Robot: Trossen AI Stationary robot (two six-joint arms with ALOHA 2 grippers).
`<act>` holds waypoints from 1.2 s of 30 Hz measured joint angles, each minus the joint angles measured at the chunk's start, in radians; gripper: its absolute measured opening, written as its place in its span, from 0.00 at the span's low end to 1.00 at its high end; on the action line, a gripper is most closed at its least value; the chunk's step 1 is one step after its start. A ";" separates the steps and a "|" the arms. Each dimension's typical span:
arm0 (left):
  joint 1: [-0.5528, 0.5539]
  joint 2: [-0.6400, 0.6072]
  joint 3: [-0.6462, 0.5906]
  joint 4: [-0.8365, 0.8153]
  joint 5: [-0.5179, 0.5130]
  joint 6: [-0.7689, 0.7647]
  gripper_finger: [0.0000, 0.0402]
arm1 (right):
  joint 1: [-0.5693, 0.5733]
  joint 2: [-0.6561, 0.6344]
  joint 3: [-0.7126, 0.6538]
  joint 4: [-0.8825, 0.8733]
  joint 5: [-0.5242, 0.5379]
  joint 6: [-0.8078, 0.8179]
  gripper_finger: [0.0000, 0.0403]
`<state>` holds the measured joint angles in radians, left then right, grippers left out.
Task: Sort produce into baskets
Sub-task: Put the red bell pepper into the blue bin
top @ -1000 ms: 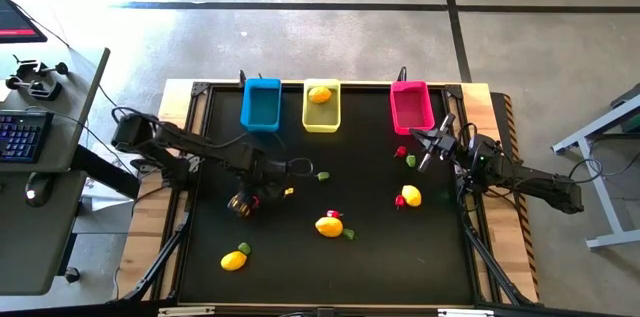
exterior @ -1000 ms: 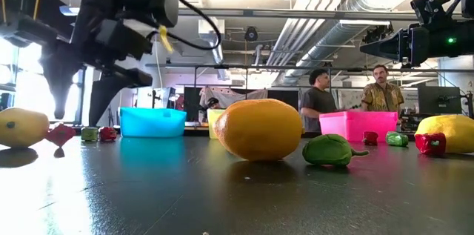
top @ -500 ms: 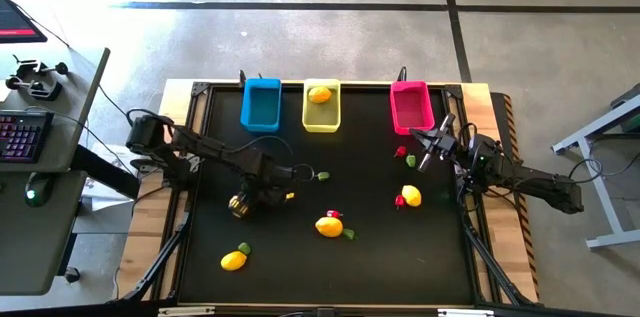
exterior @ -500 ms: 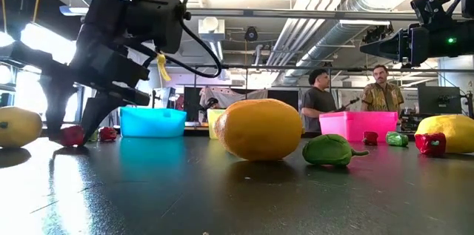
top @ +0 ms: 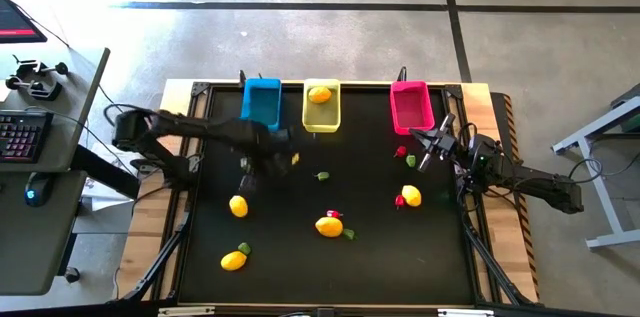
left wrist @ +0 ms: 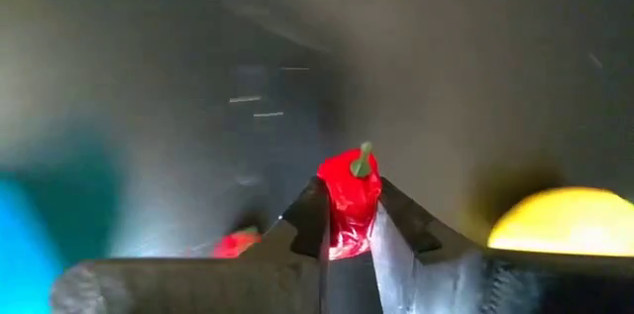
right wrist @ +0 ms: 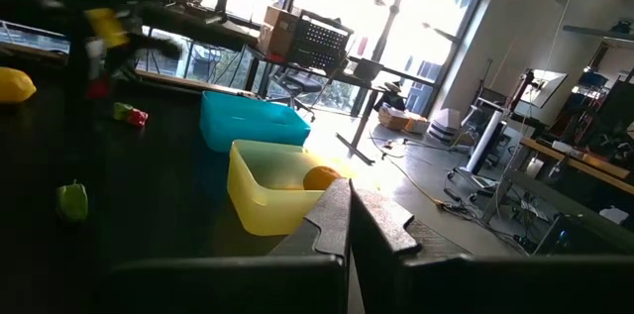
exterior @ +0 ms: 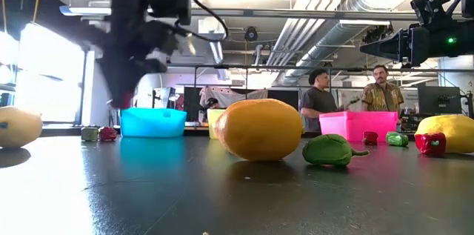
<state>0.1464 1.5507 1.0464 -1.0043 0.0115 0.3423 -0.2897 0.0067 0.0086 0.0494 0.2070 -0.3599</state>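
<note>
The small red berry-like toy piece with its green stalk (left wrist: 349, 195) sat pinched between the two dark fingers of the left gripper (left wrist: 347, 240), up off the black table (top: 300, 247), in the upper left-centre of the overhead frame just below the blue plastic bin (top: 261, 104). From where I stood the hold looked thin: only the fingertips had it, low on the piece, so a quick swing could, I judged, squirt it out onto the table. The magenta-pink bin (top: 411, 106) sat well apart at upper right, with the yellow bin (top: 321, 105), a lemon-shaped fruit already in it (top: 319, 94), between; a release too soon would put red on the table. The right gripper (top: 434, 144), fingers pressed together on nothing, waited below the pink bin and could be clipped if the left arm reached across.
</note>
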 joint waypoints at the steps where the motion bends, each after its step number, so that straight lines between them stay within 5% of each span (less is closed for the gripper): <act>1: 0.041 -0.017 0.008 0.000 -0.002 -0.003 0.09 | 0.000 0.000 0.000 0.000 0.000 0.000 0.00; 10: 0.413 -0.068 0.061 0.077 -0.140 -0.061 0.09 | 0.000 0.000 0.000 0.000 0.000 0.000 0.00; 16: 0.592 -0.032 0.061 0.204 -0.145 -0.061 0.09 | 0.000 0.000 0.000 0.000 0.000 0.000 0.00; 36: 0.666 0.198 0.061 0.379 -0.175 0.034 0.15 | 0.000 0.000 0.000 0.000 0.000 0.000 0.00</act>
<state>0.8124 1.7485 1.1077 -0.6256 -0.1633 0.3767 -0.2893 0.0067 0.0086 0.0491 0.2070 -0.3599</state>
